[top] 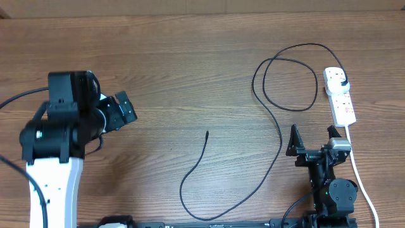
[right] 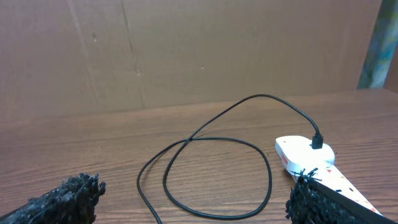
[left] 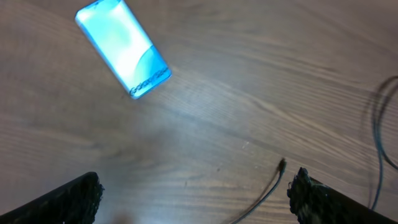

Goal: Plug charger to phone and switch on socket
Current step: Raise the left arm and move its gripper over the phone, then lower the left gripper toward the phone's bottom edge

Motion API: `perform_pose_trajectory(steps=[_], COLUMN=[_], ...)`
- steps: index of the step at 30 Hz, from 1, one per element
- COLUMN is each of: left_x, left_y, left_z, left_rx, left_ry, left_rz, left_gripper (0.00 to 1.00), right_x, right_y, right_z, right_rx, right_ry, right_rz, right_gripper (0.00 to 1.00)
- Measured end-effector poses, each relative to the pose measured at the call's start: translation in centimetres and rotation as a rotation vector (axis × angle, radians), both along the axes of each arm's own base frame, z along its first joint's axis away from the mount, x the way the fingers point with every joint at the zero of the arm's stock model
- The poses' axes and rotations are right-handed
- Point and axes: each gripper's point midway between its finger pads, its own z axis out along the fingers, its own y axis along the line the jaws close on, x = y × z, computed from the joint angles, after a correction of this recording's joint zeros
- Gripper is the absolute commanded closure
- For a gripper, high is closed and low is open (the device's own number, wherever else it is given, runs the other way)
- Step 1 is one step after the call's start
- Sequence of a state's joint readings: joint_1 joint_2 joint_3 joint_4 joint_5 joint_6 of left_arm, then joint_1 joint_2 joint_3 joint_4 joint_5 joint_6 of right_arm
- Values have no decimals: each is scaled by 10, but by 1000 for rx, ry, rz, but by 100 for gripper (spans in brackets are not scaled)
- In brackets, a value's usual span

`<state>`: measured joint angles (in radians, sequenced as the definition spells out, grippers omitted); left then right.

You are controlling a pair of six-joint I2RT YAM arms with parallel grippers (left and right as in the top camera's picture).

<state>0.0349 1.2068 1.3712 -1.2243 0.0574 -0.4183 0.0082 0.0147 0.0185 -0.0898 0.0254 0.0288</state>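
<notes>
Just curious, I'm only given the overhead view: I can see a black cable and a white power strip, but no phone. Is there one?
Observer: Yes. The phone lies on the table under the left arm, its screen glowing light blue.
Operator: Is the cable plugged into it?
Observer: No. The charger's connector tip lies apart from it, bare wood between.
Operator: What's behind the table?
Observer: A brown cardboard wall, standing upright.
</notes>
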Motion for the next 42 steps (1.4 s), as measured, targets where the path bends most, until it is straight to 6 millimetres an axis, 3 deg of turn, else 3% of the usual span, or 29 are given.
perform_pose_trajectory(steps=[7,17,29,32,33,34,35,36,42], left_x=[11,54,55,58,59,59,60,60,66], left_y=[15,24,43,43,43,43,43,43,43], left_z=[-1,5,-44,-53,-56,-58,-60,-61,-61], left_rx=[34,40,13,15,14,13,14,12,10], left_ry=[164,240,462,494,501,508,513,515,494], left_rz=[112,208,324,325,327,327,324,329,330], left_gripper=[0,0,0,50,53,38,11,0,0], right_x=[0,0,0,0,0,0,0,0,0], right_y=[0,0,0,0,0,0,0,0,0], right_z=[0,0,0,0,0,0,0,0,0], right_rx=[0,0,0,0,0,1,0,0,0], right_ry=[0,0,0,-1,0,0,0,0,-1], right_rz=[0,0,0,0,0,0,0,0,0], right_gripper=[0,0,0,0,0,0,0,0,0])
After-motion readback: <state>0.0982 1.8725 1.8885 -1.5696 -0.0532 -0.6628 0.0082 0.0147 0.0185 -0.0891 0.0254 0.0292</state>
